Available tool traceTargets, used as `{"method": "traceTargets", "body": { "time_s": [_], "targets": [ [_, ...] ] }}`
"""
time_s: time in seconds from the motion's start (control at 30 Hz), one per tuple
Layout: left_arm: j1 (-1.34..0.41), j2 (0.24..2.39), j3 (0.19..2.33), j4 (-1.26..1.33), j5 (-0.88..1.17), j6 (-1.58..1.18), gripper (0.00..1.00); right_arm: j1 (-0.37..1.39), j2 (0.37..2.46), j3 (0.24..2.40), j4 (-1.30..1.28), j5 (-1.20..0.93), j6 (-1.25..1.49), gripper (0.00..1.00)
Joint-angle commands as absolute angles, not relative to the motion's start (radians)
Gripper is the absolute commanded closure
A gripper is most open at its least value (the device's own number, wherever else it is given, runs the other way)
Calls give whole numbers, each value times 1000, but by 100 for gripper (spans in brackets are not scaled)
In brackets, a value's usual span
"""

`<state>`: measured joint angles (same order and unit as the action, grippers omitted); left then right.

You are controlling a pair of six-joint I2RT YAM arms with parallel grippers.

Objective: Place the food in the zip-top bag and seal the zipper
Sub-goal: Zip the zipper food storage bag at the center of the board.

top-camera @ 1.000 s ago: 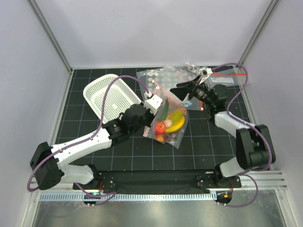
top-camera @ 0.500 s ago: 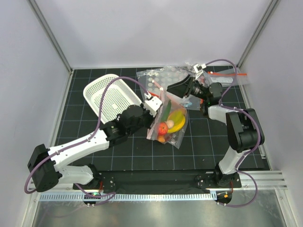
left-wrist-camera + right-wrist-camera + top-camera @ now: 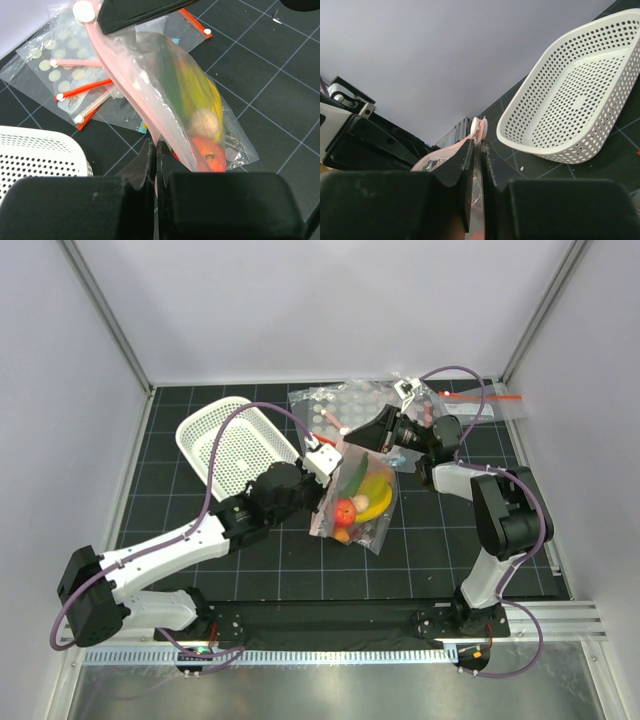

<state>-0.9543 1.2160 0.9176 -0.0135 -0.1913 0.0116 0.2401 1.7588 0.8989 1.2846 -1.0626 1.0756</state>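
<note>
The clear zip-top bag (image 3: 362, 505) hangs between both grippers over the mat, and the food sits inside it. I see a yellow banana (image 3: 378, 495), a red piece (image 3: 342, 510), a beige egg (image 3: 205, 120) and a green piece (image 3: 170, 80). The pink zipper (image 3: 117, 75) runs along its mouth. My left gripper (image 3: 328, 462) (image 3: 155, 150) is shut on the zipper's near end. At the far end my right gripper (image 3: 350, 432) (image 3: 479, 145) is closing on the strip, just behind the white slider tab (image 3: 476, 127).
The empty white perforated basket (image 3: 235, 445) (image 3: 580, 100) lies to the left of the bag. Several spare clear bags (image 3: 350, 402) with red strips lie flat at the back, one more (image 3: 485, 400) at the back right. The enclosure's walls stand close behind.
My right gripper has swung left from the back right to the bag's mouth and is closing on the zipper. The left gripper has kept its hold, with the bag barely shifted.
</note>
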Motion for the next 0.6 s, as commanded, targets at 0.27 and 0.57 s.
{"method": "traceTargets", "body": {
  "time_s": [0.27,0.57],
  "targets": [
    [-951,1164,972,-44,-230,-41,100,242,1504,859,1208,-999,842,99],
    [-953,1030,1035,-184,-250,-173,37,432,1065,874,342,-658,242,99]
  ]
}}
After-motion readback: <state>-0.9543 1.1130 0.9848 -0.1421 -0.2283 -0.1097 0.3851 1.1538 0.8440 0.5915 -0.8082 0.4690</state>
